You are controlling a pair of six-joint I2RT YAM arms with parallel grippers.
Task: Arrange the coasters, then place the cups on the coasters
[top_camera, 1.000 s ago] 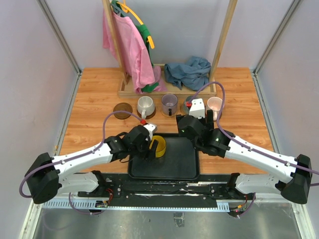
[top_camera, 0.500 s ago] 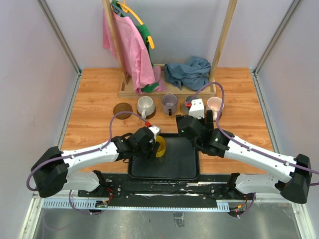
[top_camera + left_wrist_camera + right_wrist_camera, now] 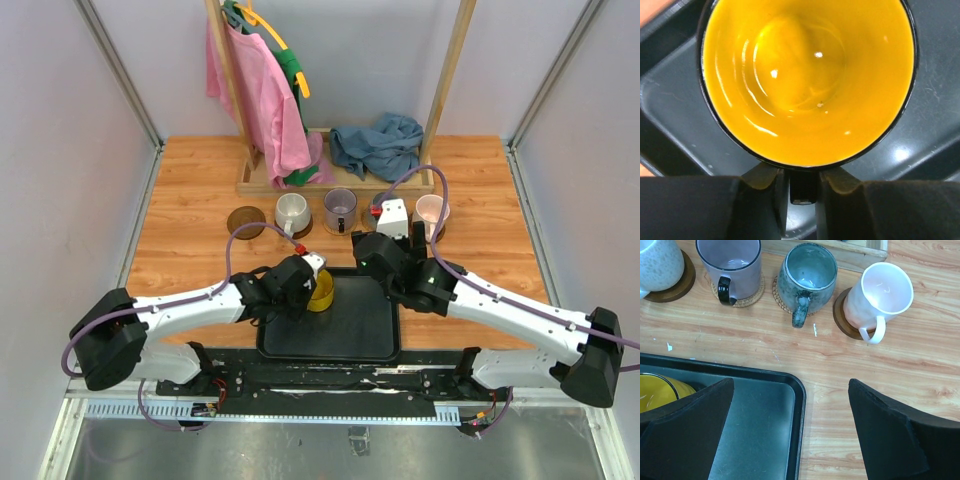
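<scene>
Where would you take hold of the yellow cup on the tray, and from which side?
Grip the handle of the yellow cup, coming down from above on its left-arm side. The cup stands upright on the black tray, mouth up, and its narrow handle juts out there, slim enough to pinch.

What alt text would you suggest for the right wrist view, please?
Four cups, cream-white, pale purple, grey and pink, stand in a row on coasters on a wooden table. Nearer, a black tray holds a yellow cup at the picture's left edge; the right end effector hangs open above.
</scene>
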